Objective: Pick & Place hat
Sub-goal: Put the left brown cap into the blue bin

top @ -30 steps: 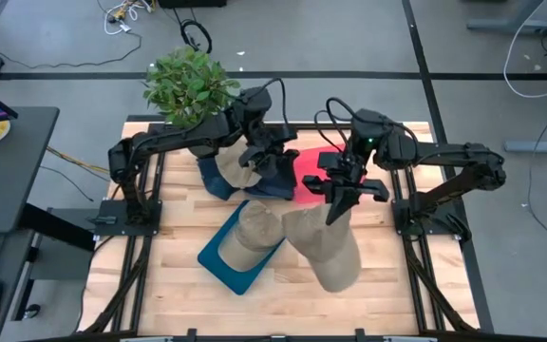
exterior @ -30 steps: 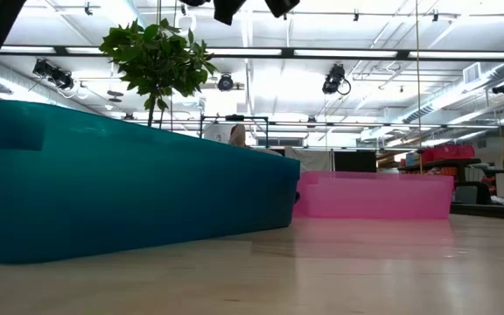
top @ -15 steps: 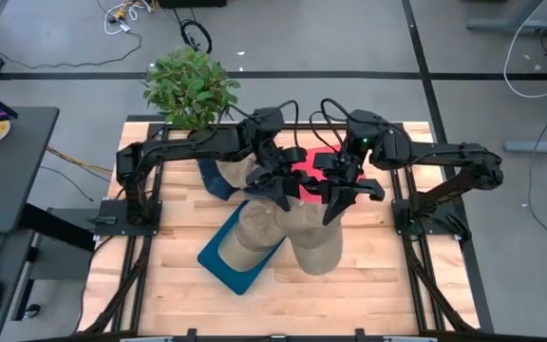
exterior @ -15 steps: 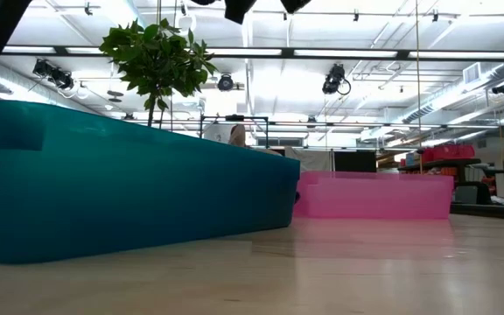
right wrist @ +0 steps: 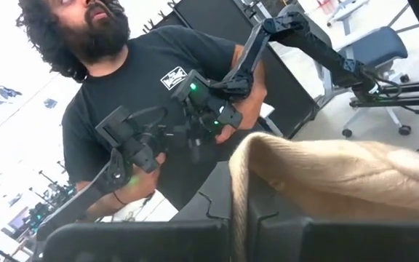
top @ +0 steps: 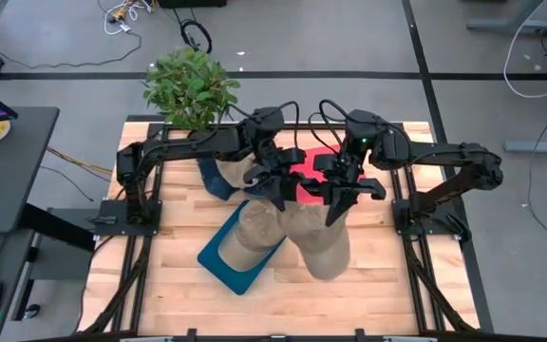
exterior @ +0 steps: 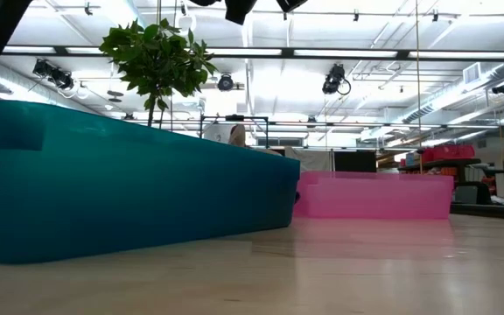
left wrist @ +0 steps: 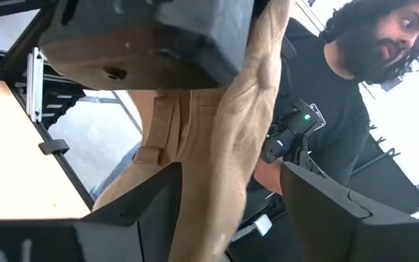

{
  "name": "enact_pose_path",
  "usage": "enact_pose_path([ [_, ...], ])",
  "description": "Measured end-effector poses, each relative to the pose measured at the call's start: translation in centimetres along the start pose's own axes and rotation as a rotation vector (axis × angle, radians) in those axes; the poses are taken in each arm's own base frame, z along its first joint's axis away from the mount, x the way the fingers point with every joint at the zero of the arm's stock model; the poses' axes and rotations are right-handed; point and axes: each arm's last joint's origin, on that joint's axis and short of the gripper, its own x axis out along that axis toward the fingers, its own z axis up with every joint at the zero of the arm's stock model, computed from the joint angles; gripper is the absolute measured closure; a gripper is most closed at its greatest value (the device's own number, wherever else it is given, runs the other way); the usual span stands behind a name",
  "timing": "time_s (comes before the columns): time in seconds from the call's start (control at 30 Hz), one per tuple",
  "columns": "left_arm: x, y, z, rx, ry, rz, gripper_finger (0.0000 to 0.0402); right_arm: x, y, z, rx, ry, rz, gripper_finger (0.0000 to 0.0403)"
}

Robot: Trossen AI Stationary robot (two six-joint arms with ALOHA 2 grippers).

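A tan cap hangs between my two grippers above the table's middle. Another tan cap lies in the teal bin (top: 224,264). The held cap (top: 324,252) hangs toward the near edge. My left gripper (top: 278,195) is open around it and my right gripper (top: 336,209) is shut on it, close together. In the left wrist view the cloth (left wrist: 224,145) runs between the fingers. The right wrist view shows a knitted fold (right wrist: 326,171). My left gripper has a thick bunch of the tan cloth (left wrist: 220,189) between its two open fingers (left wrist: 158,207), pointing level; several layers are gathered there. The cloth is lifted and hangs slack below. My right gripper pinches a folded edge of the cloth (right wrist: 238,182) between its closed fingers (right wrist: 217,196), from the side. The rest bulges out beside the fingers and hangs down.
A pink bin (top: 309,171) stands behind the grippers, and dark blue cloth (top: 215,176) lies at its left. A potted plant (top: 190,87) stands at the far left corner. A person (right wrist: 151,94) holding controllers sits beyond the table. Bare wood (top: 387,275) lies toward the near right.
My left gripper has moved toward the near edge and toward the right gripper, open and carrying nothing. The cap in my right gripper, which spread farther toward the near right, has drawn in and hangs shorter.
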Motion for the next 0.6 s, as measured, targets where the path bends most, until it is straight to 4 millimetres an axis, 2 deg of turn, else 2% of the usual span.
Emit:
enact_pose_path([
  [0.13,-0.02,-0.05,-0.05,-0.001,0.016,-0.018,0.0187,0.00,0.01,-0.01,0.008,0.003,0.003,0.0403],
  [0.23,0.00,-0.10,-0.10,-0.001,0.032,-0.036,0.0219,-0.01,0.02,-0.03,0.020,0.008,0.008,0.0403],
  [0.37,-0.01,-0.16,-0.15,0.007,0.050,-0.056,0.0280,0.00,0.02,-0.06,0.025,0.013,0.013,0.0403],
  [0.53,-0.01,-0.21,-0.20,0.043,0.065,-0.076,0.0376,0.00,0.02,-0.06,0.035,0.013,0.013,0.0403],
  [0.6,-0.02,-0.24,-0.22,0.070,0.073,-0.087,0.0392,0.00,0.02,-0.06,0.045,0.013,0.013,0.0400],
])
